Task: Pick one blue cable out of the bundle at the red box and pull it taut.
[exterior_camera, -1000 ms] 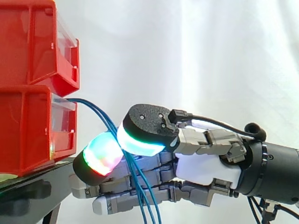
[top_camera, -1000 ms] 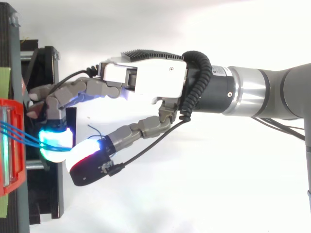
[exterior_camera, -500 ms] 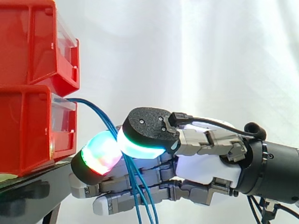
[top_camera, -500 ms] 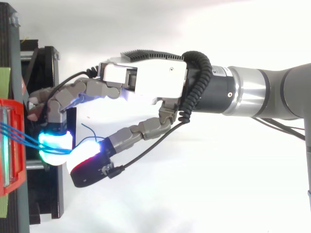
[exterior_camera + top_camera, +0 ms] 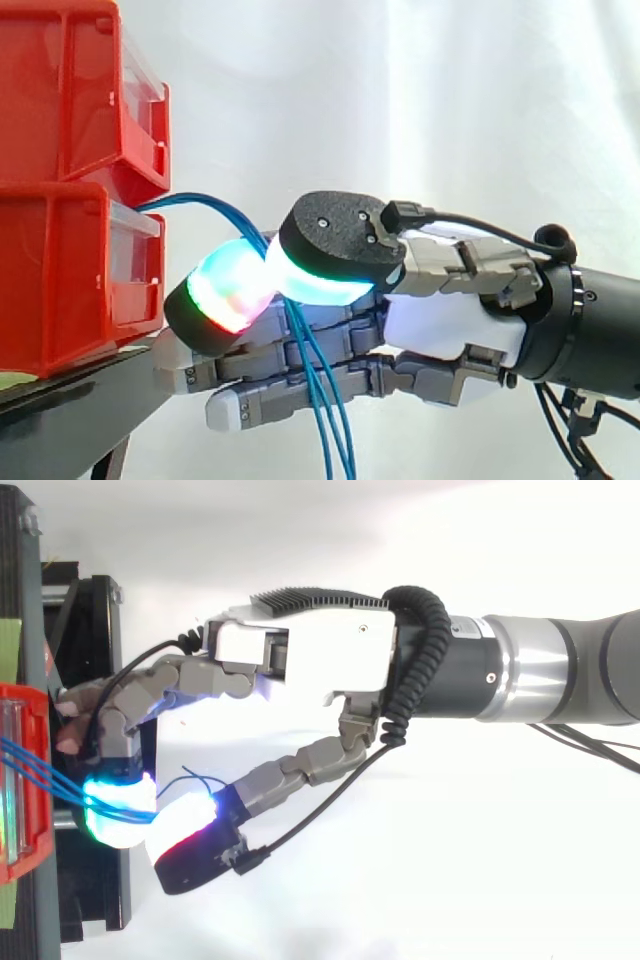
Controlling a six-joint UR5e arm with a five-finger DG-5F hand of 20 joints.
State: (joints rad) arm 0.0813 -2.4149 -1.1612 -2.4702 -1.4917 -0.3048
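**Item: thin, smooth blue cables** (image 5: 218, 205), a bundle of round strands. In the side view they are leaving the clear plastic front of the lower bin toward 3 o'clock. They are arching up and over, then dropping toward 5 o'clock across the fingers and off the bottom edge. The strands are hanging slack and curved.

**Hand** (image 5: 450, 325), white shell with grey jointed metal. It is reaching in from 3 o'clock. Two thick, rounded, black-capped fingertips (image 5: 225, 295), glowing cyan, green and red, are pressing together on the blue cables. How many strands are caught cannot be told. In the top view a small loop of cable (image 5: 197, 778) is poking out at 12 o'clock of the closed pads.

**Two glossy red plastic bins** (image 5: 60, 270), boxy and stacked, are standing at 9 o'clock of the hand.

**Flat black stand** (image 5: 70, 410), shiny, is carrying the bins.

**White cloth curtain** (image 5: 400, 100), softly folded, is hanging behind.
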